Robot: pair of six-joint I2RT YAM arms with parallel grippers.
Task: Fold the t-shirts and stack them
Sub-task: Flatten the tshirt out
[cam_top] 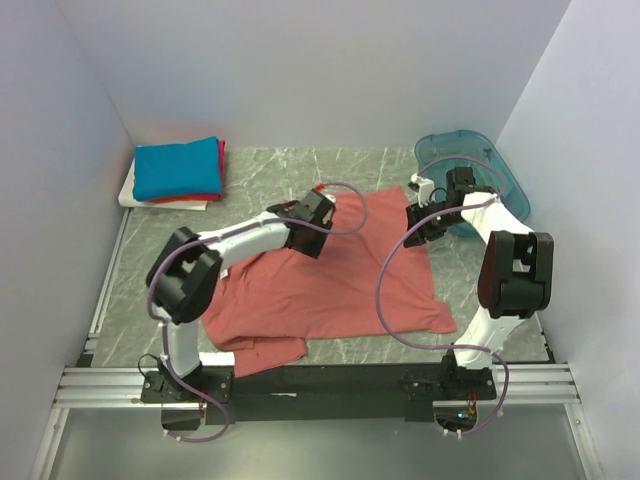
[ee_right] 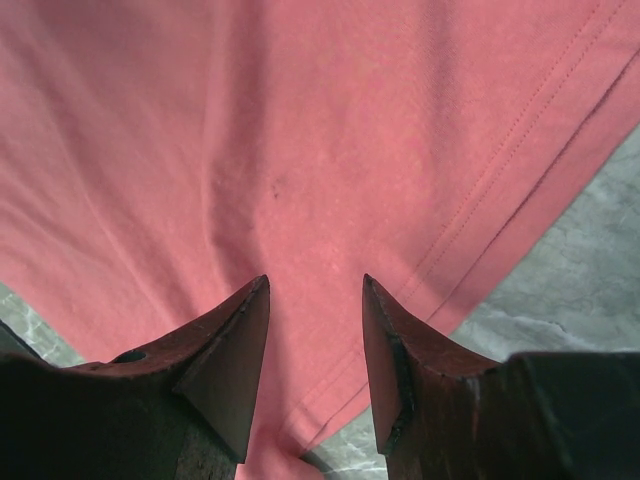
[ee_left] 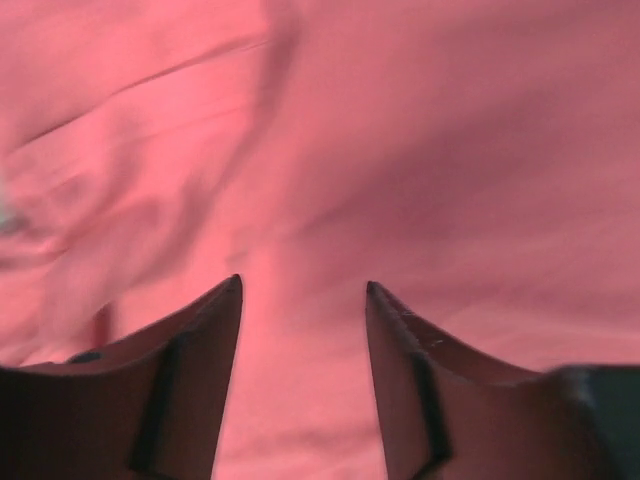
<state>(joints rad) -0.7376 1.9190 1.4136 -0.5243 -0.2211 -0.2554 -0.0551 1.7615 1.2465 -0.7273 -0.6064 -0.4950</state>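
Bin [cam_top: 470,160] sat far right, folded t-shirts [cam_top: 178,170] far left. Salmon t-shirt [cam_top: 330,285] lay flat, long axis near-left to far-right; left gripper [ee_left: 303,290] and right gripper [ee_right: 315,282] stood spread over it.

Left arm [cam_top: 245,238] and right arm [cam_top: 487,222] reach forward, jaws parted.

At the left wrist we see the salmon-pink t-shirt [ee_left: 420,150] only blurred and cut off. The blue t-shirt [cam_top: 177,168] hides most of the red t-shirt [cam_top: 188,198] and white t-shirt [cam_top: 128,190]; the right arm [cam_top: 515,270] covers part of the teal bin [cam_top: 465,150].
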